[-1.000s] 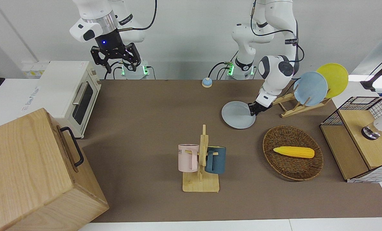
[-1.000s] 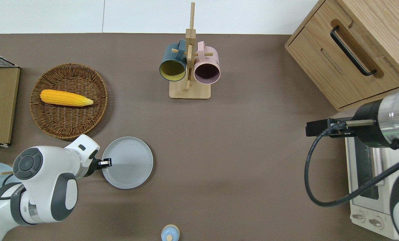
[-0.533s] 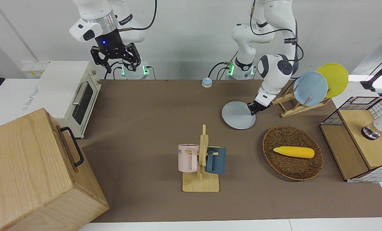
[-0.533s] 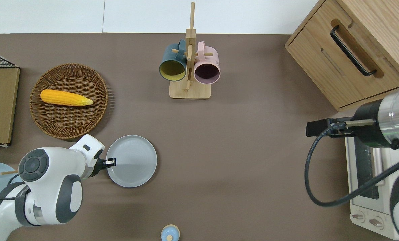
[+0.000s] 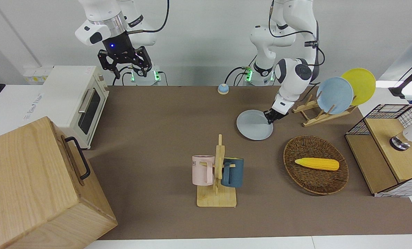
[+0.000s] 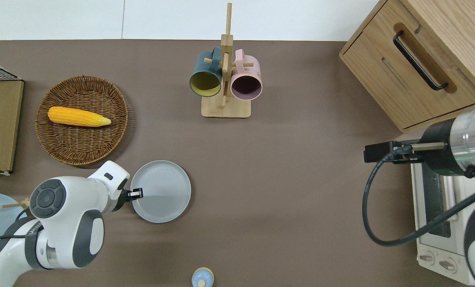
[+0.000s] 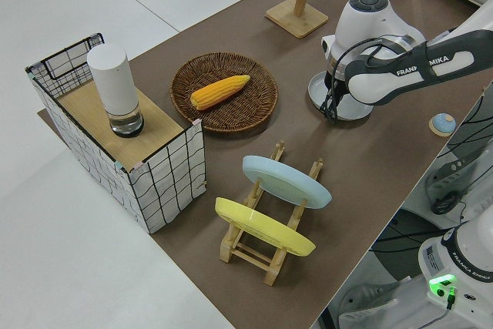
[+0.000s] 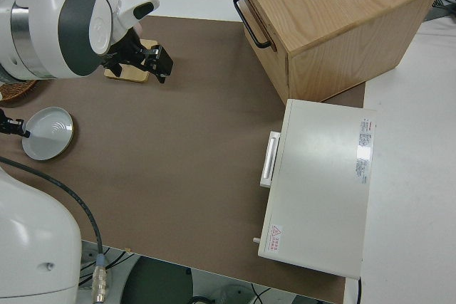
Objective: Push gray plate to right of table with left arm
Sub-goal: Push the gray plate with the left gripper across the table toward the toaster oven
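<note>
We see the left arm (image 6: 66, 215) reaching low over the table (image 6: 285, 199), its gripper (image 6: 137, 193) touching the rim of the gray plate (image 6: 161, 191) on the edge toward the left arm's end of the table. Jaws: they are nearly shut, but we can't tell whether they pinch the rim or just press against it.

The gray plate lies flat on the table, well short of the middle of the table's length, toward the left arm's end. A small blue bell (image 6: 202, 277) sits nearer to the robots than the plate, at the table edge.

A wooden plate rack (image 5: 316, 114) holds a sky-blue plate (image 5: 334, 95) and a yellow plate (image 5: 359, 84) on edge, toward the left arm's end from the gray plate.

Farther from the robots than the gray plate: a wicker basket (image 6: 62, 147) with a corn cob (image 6: 77, 116) in it, just apart from the plate. Farther again, near mid-table, a wooden mug stand (image 6: 225, 107) carries a dark teal mug (image 6: 205, 77) and a pink mug (image 6: 246, 81).

The right arm (image 5: 103, 20) is parked. Its gripper (image 5: 124, 67) has the jaws spread, holding nothing.
</note>
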You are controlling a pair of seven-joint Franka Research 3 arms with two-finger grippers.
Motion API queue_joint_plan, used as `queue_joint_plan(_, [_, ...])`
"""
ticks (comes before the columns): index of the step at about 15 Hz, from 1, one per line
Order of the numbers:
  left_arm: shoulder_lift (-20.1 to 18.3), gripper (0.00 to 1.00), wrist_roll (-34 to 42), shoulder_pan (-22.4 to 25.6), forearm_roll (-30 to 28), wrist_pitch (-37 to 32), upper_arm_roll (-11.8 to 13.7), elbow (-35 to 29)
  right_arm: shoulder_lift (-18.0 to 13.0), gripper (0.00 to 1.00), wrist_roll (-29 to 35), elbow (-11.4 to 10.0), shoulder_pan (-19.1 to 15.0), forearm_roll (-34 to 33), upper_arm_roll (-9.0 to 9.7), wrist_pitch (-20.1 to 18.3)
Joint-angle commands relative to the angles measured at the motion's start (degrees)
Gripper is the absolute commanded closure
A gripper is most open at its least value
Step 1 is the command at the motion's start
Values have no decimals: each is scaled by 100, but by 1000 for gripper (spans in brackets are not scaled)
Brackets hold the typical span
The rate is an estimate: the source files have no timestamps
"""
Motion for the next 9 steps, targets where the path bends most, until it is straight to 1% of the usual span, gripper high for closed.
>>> queue_joint_plan(1, [59,1000,-408,-96,-59,255,-273,-184,36,5,12,82,-37,92,23,-31])
queue_joint_plan(6, [111,1000,-540,-122,-68,343,-440,-184,36,5,12,82,-37,92,23,-31])
queue_joint_plan(8, [120,1000,-619,-175,-156,387,-563,-184,36,5,12,82,-37,92,23,-31])
queue_joint_plan(9, [129,1000,-715,-175,-234,396,-668,-175,36,5,12,82,-37,92,23,-31])
